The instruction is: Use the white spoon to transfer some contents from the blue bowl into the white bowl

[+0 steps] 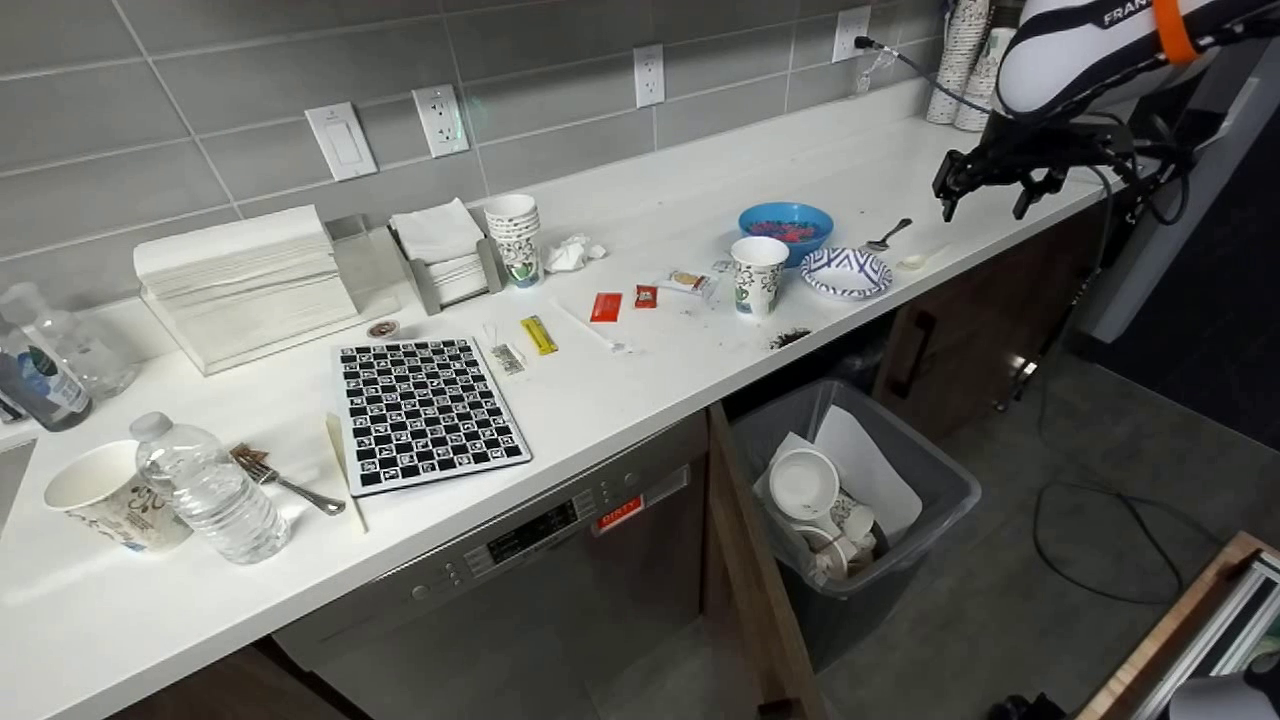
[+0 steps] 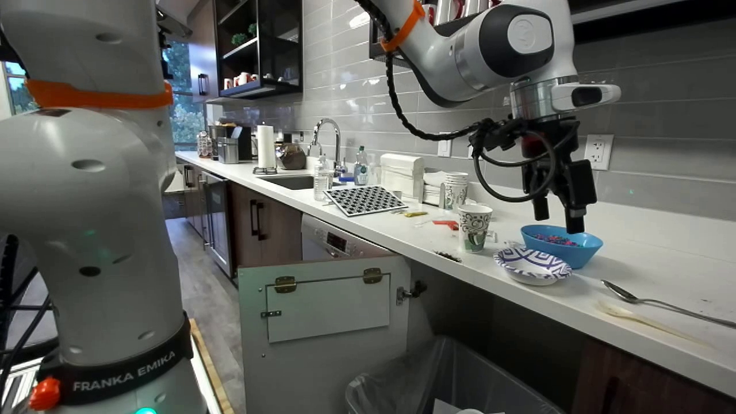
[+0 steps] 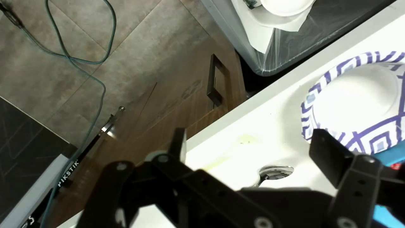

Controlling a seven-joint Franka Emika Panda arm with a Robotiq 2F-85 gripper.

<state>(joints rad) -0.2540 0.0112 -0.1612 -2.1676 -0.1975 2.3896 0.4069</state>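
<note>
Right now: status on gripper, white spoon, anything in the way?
Gripper open, empty. White spoon lying on counter, ungrasped. Metal spoon close beside it, might crowd the grasp.

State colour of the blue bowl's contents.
Contents: mixed pinkish-red and purple-blue, best in an exterior view.

In the wrist view, the hand (image 3: 250, 146) and right edge hide most of the blue bowl (image 3: 391, 154). The white spoon (image 3: 248, 139) is blurred there, its handle partly covered.
</note>
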